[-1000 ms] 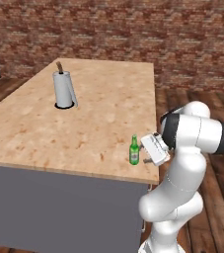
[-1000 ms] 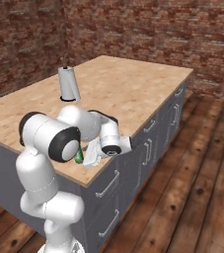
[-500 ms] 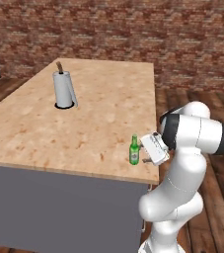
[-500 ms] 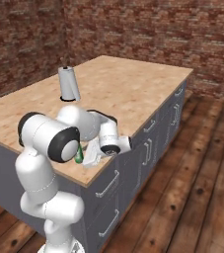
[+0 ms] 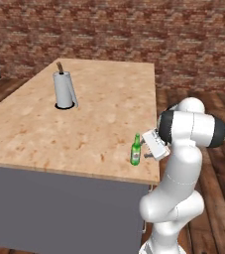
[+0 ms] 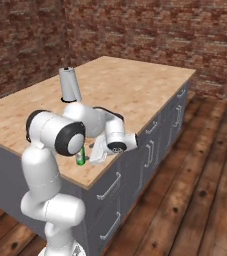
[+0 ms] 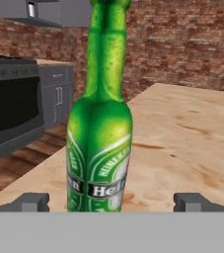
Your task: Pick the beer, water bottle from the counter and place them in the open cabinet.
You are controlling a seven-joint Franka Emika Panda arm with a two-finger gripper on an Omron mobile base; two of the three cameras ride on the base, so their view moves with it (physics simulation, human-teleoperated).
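Observation:
The beer (image 5: 136,150) is a slim green bottle standing slightly tilted near the front right corner of the tan counter (image 5: 84,129). My gripper (image 5: 146,149) is level with it, just to its right, open and with nothing in its grip. In the hand view the beer (image 7: 99,133) stands close up between the two spread fingertips (image 7: 32,201) of the gripper (image 7: 112,202), touching neither. In the right base view the arm partly covers the beer (image 6: 79,158). A grey wall cabinet (image 7: 15,15) holds a small pale cylinder; I cannot tell whether it is the water bottle.
A grey paper-towel roll (image 5: 63,90) stands on a round base at the counter's far left. Grey drawers (image 6: 150,150) with bar handles line the counter's side. A dark oven (image 7: 10,108) stands beyond the counter. Brick walls and a wood floor surround it.
The gripper has edged slightly up and away from the beer. The beer has tilted slightly, the paper-towel roll has not moved, and the jaws stay wide.

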